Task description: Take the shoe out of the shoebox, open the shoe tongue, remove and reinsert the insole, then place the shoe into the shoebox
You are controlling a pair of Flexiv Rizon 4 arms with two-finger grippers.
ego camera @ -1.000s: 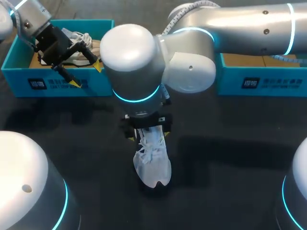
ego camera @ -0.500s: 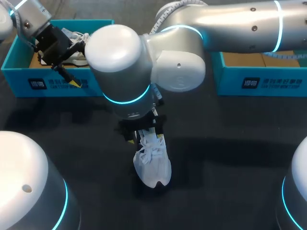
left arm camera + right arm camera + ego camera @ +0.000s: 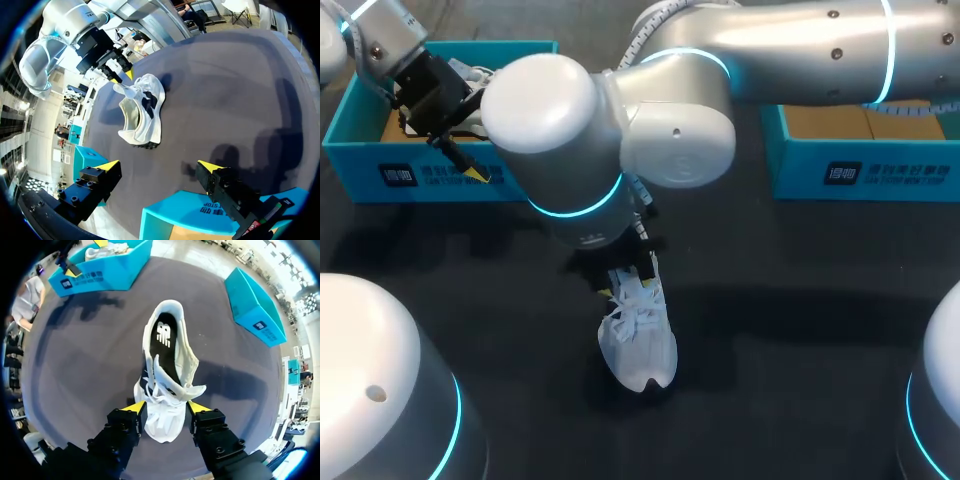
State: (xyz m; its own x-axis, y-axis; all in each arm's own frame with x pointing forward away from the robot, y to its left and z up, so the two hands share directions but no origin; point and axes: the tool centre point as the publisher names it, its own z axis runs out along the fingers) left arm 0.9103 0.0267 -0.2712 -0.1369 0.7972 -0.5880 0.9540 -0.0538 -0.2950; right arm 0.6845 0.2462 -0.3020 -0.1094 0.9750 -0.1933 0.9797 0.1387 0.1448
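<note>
Shoe (image 3: 638,345) is seen in head view out of shoebox (image 3: 360,170), on table (image 3: 800,330), under R gripper (image 3: 623,283). L gripper (image 3: 475,160) is held over shoebox.
L wrist: L gripper (image 3: 159,167) is spread wide, nothing held.
R wrist: R gripper (image 3: 165,410) is set astride laces (image 3: 161,390); whether shoe is clamped can't be told. An insole (image 3: 164,337) is seen seated inside.
Judged: take-out done; tongue, insole work and re-boxing left.

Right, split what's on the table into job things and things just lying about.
Job: white shoe; its insole; right gripper at the shoe; probably the shoebox at right.
Lying about: shoebox at left with a second shoe inside; left gripper, open, over it.
</note>
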